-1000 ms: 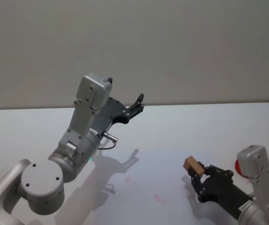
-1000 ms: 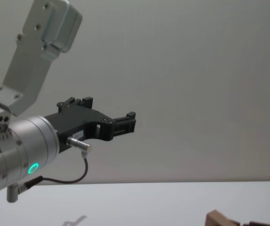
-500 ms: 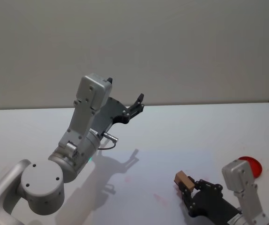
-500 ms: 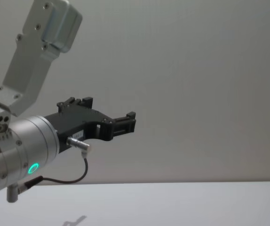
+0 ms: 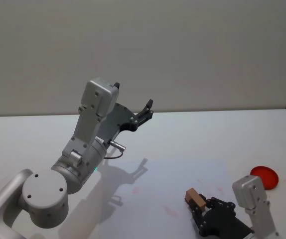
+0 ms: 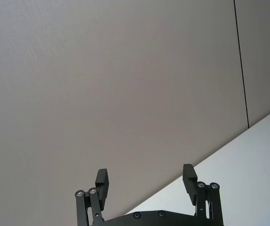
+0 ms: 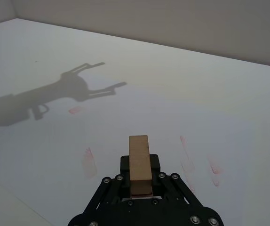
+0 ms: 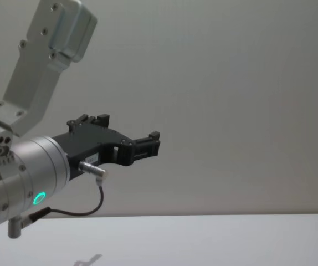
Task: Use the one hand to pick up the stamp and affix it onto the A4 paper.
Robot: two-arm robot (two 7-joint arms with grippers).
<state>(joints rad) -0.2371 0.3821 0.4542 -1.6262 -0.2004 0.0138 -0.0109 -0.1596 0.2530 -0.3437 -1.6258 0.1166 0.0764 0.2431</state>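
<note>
Gripping 1 stamp (image 7: 139,157), right gripper (image 5: 198,207) clamped | left gripper (image 6: 145,178) parked aloft, spread empty | 1 red pad (image 5: 264,177)

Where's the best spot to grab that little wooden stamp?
Grip the stamp by its two flat long sides, near the back end, jaws closing from either side, as the right gripper does. Its straight sides sit flush against the pads, and the front end is left free. The left gripper hangs raised, open.
</note>
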